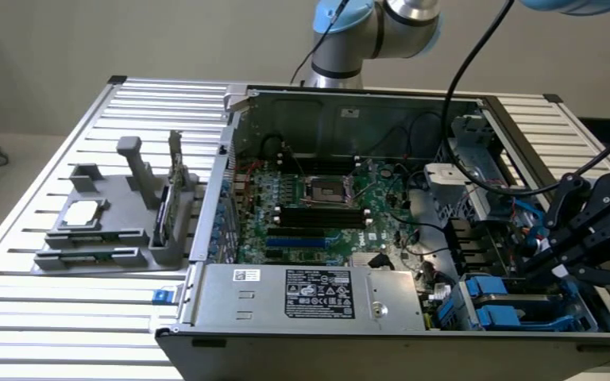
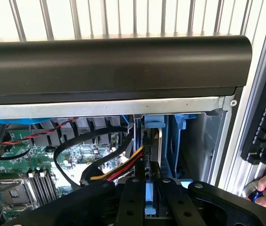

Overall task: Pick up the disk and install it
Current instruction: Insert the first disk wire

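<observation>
the gripper hung at the lower right of the exterior view, over the drive bay of the open computer case. its fingers pinched the disk by a blue rail. the pick-up looked done; the disk was not yet let go.

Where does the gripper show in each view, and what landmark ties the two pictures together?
Exterior view: the gripper is at the exterior view's right, over the blue drive bays of the computer case.
Wrist view: the gripper is closest to the camera, its fingers closed on the disk at its blue edge.
Shared landmark: the green motherboard.
</observation>
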Available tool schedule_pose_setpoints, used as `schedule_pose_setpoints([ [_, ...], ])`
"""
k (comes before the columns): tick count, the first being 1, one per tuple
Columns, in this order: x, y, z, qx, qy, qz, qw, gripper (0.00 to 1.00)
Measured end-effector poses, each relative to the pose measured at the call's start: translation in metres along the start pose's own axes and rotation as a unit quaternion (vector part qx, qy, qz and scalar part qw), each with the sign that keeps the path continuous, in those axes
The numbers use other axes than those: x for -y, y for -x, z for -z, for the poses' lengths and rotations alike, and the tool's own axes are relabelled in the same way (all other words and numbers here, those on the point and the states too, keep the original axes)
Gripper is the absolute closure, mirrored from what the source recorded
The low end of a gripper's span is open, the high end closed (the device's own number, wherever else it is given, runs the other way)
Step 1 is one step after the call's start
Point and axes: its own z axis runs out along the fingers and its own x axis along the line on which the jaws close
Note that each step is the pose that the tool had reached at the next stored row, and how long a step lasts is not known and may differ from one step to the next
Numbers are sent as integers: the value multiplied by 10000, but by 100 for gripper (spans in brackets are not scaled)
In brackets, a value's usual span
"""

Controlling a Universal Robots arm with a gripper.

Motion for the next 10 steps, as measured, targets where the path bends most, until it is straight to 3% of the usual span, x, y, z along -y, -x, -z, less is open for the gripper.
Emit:
schedule_pose_setpoints([
  [10,-22,0,5,2,-39,-2,10000,84],
])
